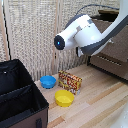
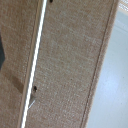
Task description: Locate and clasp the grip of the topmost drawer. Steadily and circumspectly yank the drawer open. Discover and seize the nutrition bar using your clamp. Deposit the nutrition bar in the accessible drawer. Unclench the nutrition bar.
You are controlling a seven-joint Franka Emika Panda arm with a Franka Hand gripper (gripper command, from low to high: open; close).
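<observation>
The dresser stands at the exterior view's right. Its topmost drawer [image 1: 119,46] is a dark brown front, shut and partly covered by my white arm [image 1: 82,34]. The wrist view is filled by a beige woven curtain [image 2: 70,60] with a thin white strip running down it, very close. The nutrition bar [image 1: 70,81] is a red and yellow-orange box. It stands on the light wooden table behind the yellow bowl. My gripper is hidden behind the arm in the exterior view, and no fingers show in the wrist view.
A blue bowl [image 1: 48,81] and a yellow bowl [image 1: 64,98] sit on the table [image 1: 100,100] by the box. A black fabric bin [image 1: 20,97] stands at the exterior view's left. The lower drawer [image 1: 111,64] is shut. A beige curtain hangs behind.
</observation>
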